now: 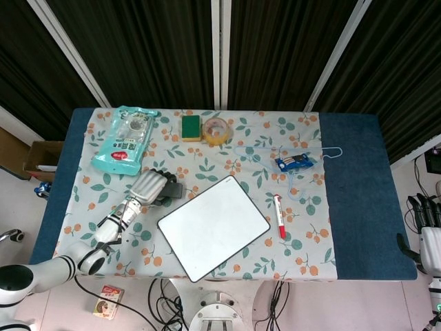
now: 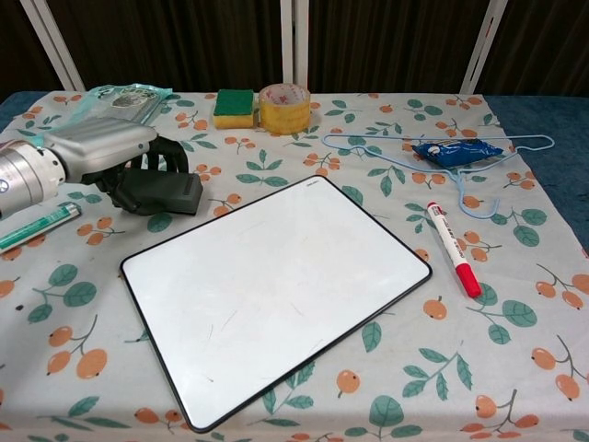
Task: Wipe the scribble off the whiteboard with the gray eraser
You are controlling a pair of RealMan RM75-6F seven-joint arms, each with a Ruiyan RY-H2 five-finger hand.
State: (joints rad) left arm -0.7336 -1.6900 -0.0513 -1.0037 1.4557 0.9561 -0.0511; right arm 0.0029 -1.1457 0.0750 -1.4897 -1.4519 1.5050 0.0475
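Left hand [image 2: 101, 158] is gripping the eraser [image 2: 166, 191] beside the whiteboard [image 2: 276, 295], which is looking clean; next, setting it down.

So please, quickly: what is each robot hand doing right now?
Left robot hand: holding the gray eraser, off the whiteboard.
Right robot hand: only at the frame's edge beside the table, holding nothing visible; open or closed cannot be told.
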